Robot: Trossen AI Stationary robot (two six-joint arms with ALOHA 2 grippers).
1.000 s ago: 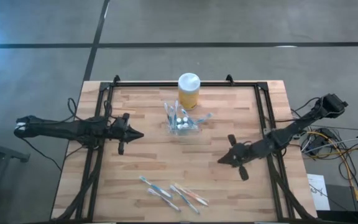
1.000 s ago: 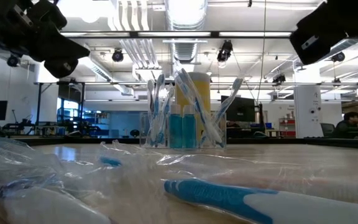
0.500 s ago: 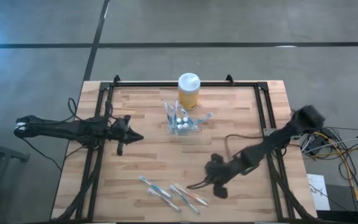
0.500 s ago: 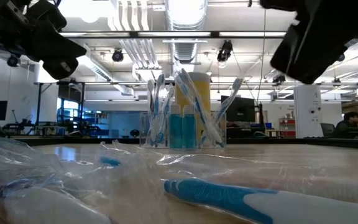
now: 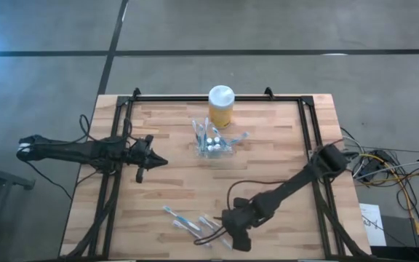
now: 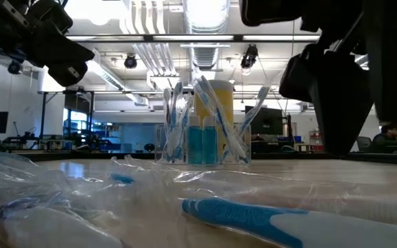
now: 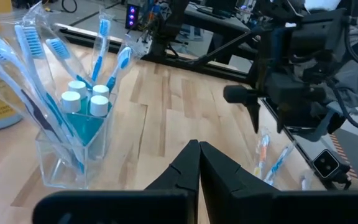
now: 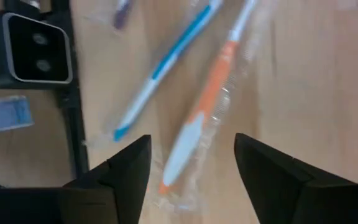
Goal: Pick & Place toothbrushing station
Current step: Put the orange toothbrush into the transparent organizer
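Item: toothbrushing station, clear plastic holder, upper centre of the high frame, just below the yellow jar with the white lid. It stands upright on the counter, loaded with blue toothbrushes and white-capped tubes. The brushes fan outward and lean over the rim.

Item: loose wrapped toothbrushes, lower centre of the high frame, lying flat. In the right wrist view you see an orange-and-white toothbrush and a blue-and-white toothbrush side by side. Their long axes run diagonally, from lower left to upper right of that frame. Which end carries the bristles cannot be told through the wrap.

Item: right gripper, lower centre of the high frame, directly over the loose brushes. Its jaws are spread wide and empty, straddling the orange-and-white brush.

Item: left gripper, centre left of the high frame, well apart from the station. Its jaws are pressed together with nothing between them.

Hazards, as you might judge them:
- The jaws cross the brush at a slant, so closing could roll it or pinch only the slippery wrap.
- The blue-and-white brush lies just beside and may be caught too.
- At placing, a tilted brush could knock the leaning ones or tip the light holder.
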